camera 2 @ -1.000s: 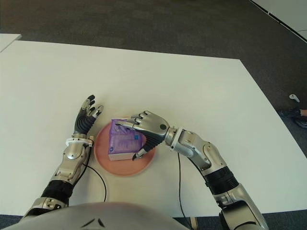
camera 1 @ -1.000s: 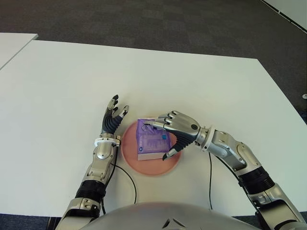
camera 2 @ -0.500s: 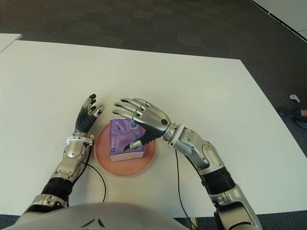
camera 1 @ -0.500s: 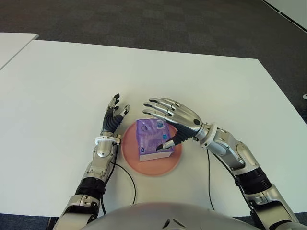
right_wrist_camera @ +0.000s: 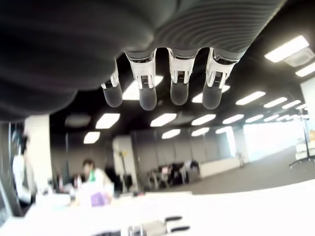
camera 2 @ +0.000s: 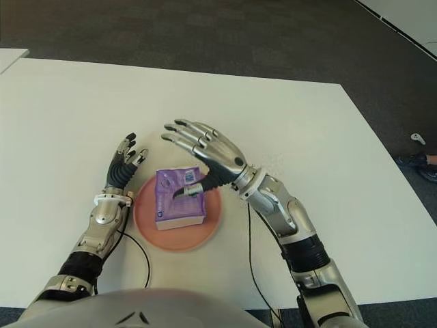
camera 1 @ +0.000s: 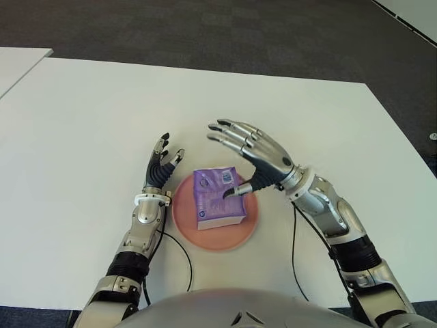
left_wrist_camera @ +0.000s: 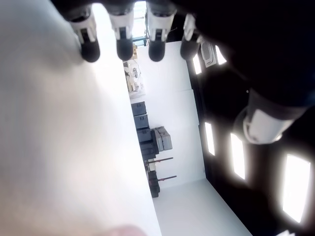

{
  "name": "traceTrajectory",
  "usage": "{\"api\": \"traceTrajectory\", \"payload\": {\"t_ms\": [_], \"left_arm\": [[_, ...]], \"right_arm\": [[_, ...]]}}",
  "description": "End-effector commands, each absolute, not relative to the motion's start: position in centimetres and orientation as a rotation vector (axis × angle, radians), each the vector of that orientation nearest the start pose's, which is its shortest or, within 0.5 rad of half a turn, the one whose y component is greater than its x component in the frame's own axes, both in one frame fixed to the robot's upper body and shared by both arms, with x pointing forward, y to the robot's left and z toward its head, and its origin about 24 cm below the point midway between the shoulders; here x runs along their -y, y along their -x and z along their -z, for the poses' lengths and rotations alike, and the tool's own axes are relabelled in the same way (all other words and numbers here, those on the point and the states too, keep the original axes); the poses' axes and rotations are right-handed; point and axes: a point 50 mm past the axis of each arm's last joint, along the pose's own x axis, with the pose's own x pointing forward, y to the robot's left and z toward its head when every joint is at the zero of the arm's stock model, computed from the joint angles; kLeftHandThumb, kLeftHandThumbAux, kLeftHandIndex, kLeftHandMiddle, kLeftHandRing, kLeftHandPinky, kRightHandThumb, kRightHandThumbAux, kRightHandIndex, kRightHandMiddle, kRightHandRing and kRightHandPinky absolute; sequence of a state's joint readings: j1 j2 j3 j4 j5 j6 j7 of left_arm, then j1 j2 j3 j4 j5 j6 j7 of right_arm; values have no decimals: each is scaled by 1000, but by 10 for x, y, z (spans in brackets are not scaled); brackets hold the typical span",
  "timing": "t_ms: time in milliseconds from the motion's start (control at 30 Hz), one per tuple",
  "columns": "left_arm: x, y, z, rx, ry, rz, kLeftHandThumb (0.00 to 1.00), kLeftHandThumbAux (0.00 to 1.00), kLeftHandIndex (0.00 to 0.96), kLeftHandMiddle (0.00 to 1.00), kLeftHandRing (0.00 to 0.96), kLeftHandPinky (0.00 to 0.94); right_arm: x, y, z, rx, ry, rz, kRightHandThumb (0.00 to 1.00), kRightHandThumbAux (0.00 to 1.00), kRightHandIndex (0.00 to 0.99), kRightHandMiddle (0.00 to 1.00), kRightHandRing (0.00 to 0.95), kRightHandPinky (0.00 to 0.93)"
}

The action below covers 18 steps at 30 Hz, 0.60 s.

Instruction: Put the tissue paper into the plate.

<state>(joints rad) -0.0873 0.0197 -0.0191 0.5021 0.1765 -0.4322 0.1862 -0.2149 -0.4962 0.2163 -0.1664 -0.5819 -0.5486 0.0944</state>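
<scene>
We see the purple plastic-wrapped tissue pack (camera 1: 217,198) lying in the round pink plate (camera 1: 240,231); right robot hand (camera 1: 256,156) spread empty above it; left robot hand (camera 1: 160,169) open beside the plate.

The right hand (camera 1: 256,154) covers part of the right side of the tissue pack (camera 1: 217,198), whose print is too small to read. The pack hides the middle of the plate (camera 1: 212,239). Both forearms are cut off at the near edge (right wrist view's background is blurred).

tissue paper (camera 1: 217,198): purple pack, lying flat | in pink round plate (camera 1: 216,237) on table
</scene>
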Motion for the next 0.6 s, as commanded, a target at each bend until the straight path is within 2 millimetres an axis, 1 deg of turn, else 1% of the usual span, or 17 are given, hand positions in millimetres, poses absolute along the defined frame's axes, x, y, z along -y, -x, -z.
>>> {"api": "traceTrajectory", "payload": {"t_ms": [33,167,200,233,267,300,333,367,467,533,600], "left_arm": [[-150,-241,27,-66,-190,-84,45,524,0,0,0,0],[-149,-240,27,-65,-188,-87,43,530,0,0,0,4],[-149,-240,28,-67,-183,-91,43,531,0,0,0,6],[-149,-240,28,-68,-176,-93,45,534,0,0,0,5],[-149,-240,28,-70,-171,-94,45,534,0,0,0,5],[-148,-240,28,-69,-166,-94,46,535,0,0,0,4],[-148,-240,28,-69,-163,-93,47,534,0,0,0,3],[-148,-240,28,-66,-160,-93,48,534,0,0,0,2],[-148,-239,27,-61,-158,-95,51,532,0,0,0,4],[-149,-238,27,-58,-158,-98,53,533,0,0,0,9],[-150,-237,26,-53,-160,-100,55,536,0,0,0,17]], "right_arm": [[128,-254,-157,770,760,-482,224,195,0,0,0,0],[130,-254,-163,752,626,-455,249,198,0,0,0,0],[137,-263,-173,784,602,-379,256,198,0,0,0,0],[154,-273,-168,778,591,-270,253,204,0,0,0,0],[166,-280,-163,771,581,-193,250,209,0,0,0,0],[183,-286,-154,743,551,-87,244,217,0,0,0,0],[192,-289,-146,721,531,-27,231,235,0,0,0,0],[198,-290,-145,714,488,37,226,242,0,0,0,0],[205,-288,-147,722,369,155,187,281,0,0,0,0],[205,-283,-145,731,287,202,158,303,0,0,0,0],[196,-281,-132,717,190,225,128,321,0,0,0,0]]}}
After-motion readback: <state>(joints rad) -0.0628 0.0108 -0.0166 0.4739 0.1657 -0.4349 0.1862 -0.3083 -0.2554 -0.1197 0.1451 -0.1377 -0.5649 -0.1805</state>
